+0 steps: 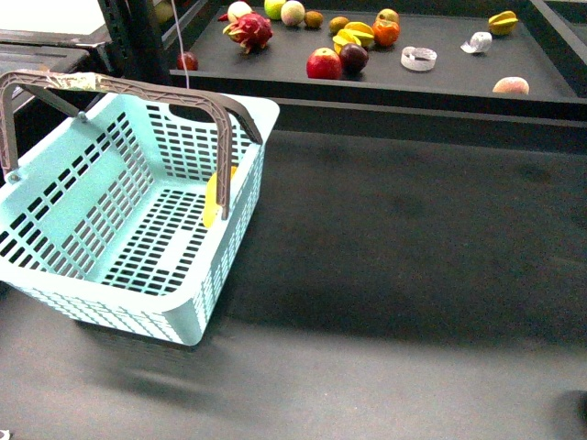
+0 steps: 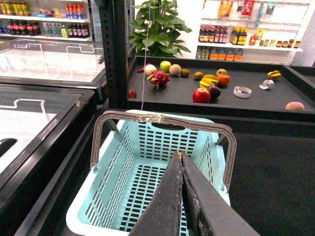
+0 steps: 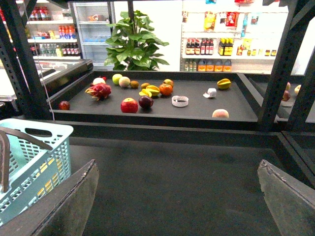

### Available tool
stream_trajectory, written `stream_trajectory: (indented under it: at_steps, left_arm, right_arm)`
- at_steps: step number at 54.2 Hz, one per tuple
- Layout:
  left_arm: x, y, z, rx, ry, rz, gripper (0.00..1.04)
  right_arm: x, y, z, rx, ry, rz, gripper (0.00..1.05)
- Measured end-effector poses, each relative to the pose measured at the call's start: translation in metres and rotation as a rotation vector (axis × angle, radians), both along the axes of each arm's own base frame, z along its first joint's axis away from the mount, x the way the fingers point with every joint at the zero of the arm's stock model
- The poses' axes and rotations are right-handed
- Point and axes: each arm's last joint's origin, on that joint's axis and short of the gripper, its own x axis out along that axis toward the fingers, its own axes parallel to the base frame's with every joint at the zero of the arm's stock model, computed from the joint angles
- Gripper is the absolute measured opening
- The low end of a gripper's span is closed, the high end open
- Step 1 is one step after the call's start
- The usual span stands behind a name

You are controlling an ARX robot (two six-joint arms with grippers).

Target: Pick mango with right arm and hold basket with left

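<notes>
A brightly lit shop: a dark counter point(image 1: 413, 266) fills the foreground, white drink shelves point(image 3: 221, 49) stand at twelve o'clock, a potted plant point(image 3: 130, 44) at eleven, and glass-topped freezers point(image 2: 44, 98) at nine.

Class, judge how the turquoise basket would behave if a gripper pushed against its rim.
The basket probably slides easily: its slotted plastic walls suggest little weight, and it looks nearly empty. Its raised handles seem hinged at the sides, so they would likely swing rather than take a push.
</notes>
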Motion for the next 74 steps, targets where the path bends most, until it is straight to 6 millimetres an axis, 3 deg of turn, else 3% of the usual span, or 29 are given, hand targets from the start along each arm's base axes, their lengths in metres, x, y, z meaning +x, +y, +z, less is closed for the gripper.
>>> stream_trajectory:
  at_steps: [46, 69, 74]
  left_arm:
    - [-0.030, 0.000, -0.003, 0.001, 0.006, 0.000, 0.02]
    - [-0.030, 0.000, -0.002, 0.001, 0.003, 0.000, 0.02]
    - [-0.030, 0.000, -0.002, 0.000, 0.002, 0.000, 0.16]
  right_arm:
    - [0.000, 0.000, 0.000, 0.000, 0.000, 0.000, 0.96]
    - [0.000, 0.000, 0.000, 0.000, 0.000, 0.000, 0.96]
    - [0.000, 0.000, 0.000, 0.000, 0.000, 0.000, 0.96]
